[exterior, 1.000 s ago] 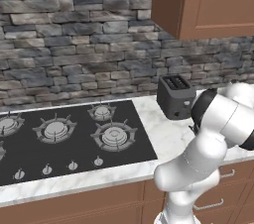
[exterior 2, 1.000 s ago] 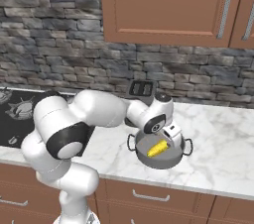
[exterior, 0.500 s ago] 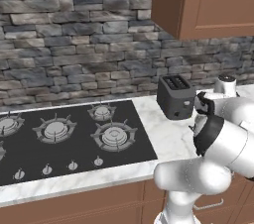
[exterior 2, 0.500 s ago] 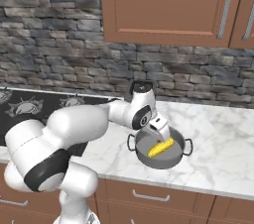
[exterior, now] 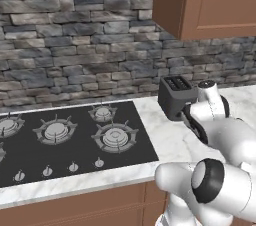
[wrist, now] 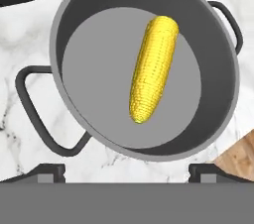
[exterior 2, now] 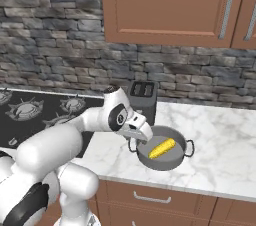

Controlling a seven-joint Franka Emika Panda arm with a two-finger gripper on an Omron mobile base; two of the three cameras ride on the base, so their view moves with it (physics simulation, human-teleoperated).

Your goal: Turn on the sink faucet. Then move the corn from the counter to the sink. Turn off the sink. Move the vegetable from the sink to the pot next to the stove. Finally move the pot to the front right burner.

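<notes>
1. Since the earlier frames the white arm has swung back from over the pot: its wrist, which hung right above the cob, now sits toward the pot's stove-side rim, and the small yellow tapered corn cob (exterior 2: 162, 148) that was under the hand lies free in the pot.
2. The tool (wrist: 127, 171) has its two dark tips spread wide and grips nothing; they stand over bare marble just outside the pot wall.
3. The round grey metal pot with two dark loop handles (exterior 2: 150, 162) stands on the white marble-look surface (exterior 2: 220, 155), near its front edge and just in front of the black boxy toaster (exterior 2: 142, 90), well apart from the burners.
4. The cob rests slantwise across the pot's flat floor, touching nothing else, so the drop into the pot looks finished.
5. The flat black gas cooktop with round grey burners (exterior: 65, 142) is let into the surface beside the pot's spot; its front right burner (exterior: 115, 137) is bare, which I take as the place left for the pot.
6. The hand's position near a handle probably suits a grasp on the rim or handle for that last carry.
7. A rim grip on a loaded pot may tilt it, so a level lift matters.
</notes>
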